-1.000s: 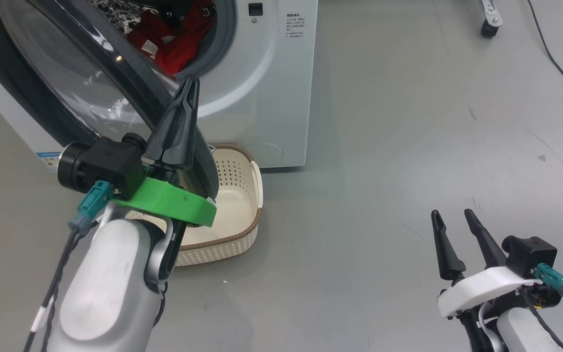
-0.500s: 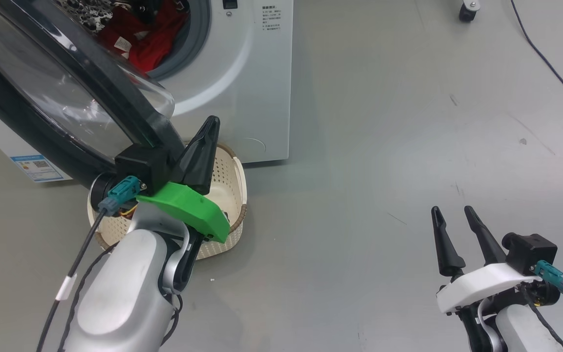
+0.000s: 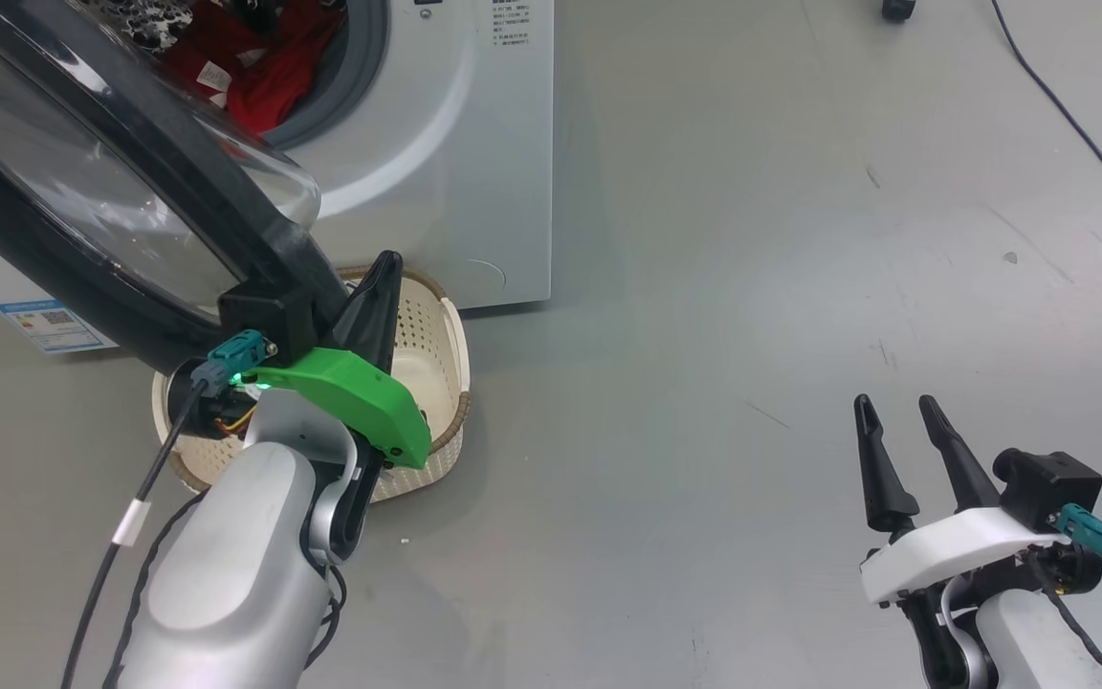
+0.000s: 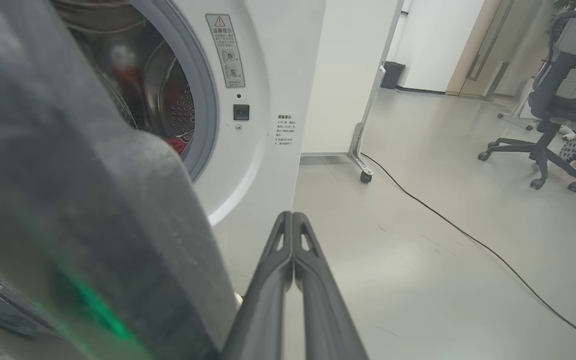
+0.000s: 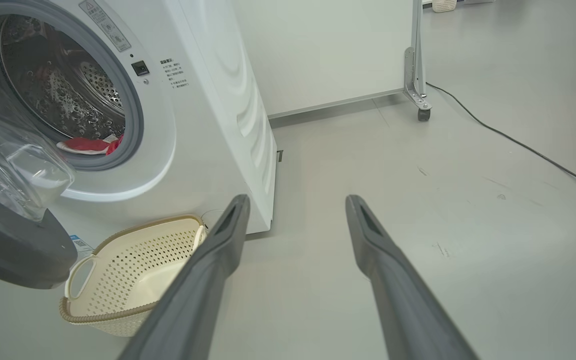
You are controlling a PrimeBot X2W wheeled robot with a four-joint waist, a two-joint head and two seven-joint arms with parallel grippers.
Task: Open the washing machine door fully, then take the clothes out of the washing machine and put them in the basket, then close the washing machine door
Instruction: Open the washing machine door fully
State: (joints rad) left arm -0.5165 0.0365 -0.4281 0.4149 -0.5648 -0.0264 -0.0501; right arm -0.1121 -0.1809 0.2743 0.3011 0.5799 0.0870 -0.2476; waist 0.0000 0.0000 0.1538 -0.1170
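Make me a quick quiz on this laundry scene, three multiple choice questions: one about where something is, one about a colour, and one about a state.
1. Where does the basket stand relative to the washing machine?
A. on top of it
B. on the floor in front of it
C. on a shelf beside it

2. What colour are the clothes in the drum?
A. red
B. blue
C. yellow

3. How is the right gripper?
A. shut on a garment
B. shut on a basket handle
C. open, holding nothing

Answers:
1 B: the right wrist view shows the basket on the floor at the machine's front.
2 A: red fabric lies in the drum opening.
3 C: its two fingers stand apart with only floor between them.
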